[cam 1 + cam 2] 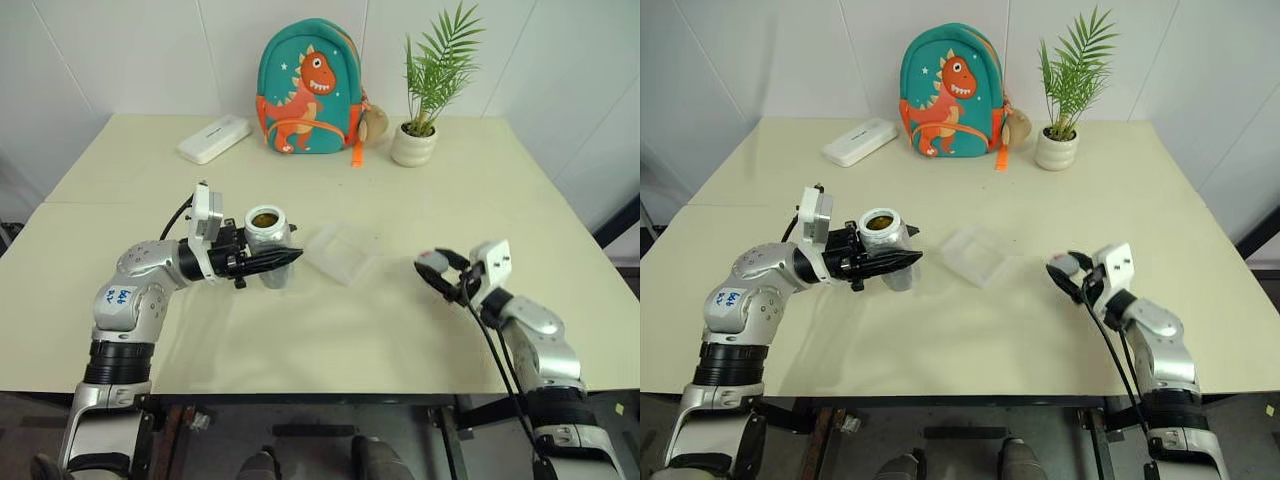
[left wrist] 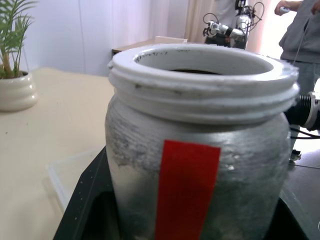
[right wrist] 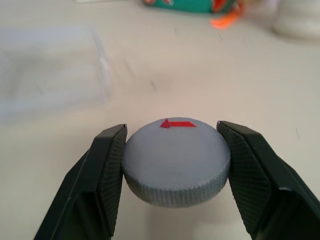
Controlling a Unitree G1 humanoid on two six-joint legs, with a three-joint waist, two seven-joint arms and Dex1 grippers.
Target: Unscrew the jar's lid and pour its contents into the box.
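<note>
Between the right end effector's closed fingers sits the lid; left end effector clamps the jar.

Open table between grippers; box (clear) sits mid-path.

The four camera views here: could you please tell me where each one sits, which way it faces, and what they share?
Left eye view: on the head, looking forward and down over the table; both arms show.
Right eye view: its stereo twin, same scene.
Left wrist view: along the left end effector, close on the open jar; black fingers at the bottom.
Right wrist view: along the right end effector, clamped on the lid, the box beyond.
Shared: both wrist views catch the box, plant pot and table.
</note>
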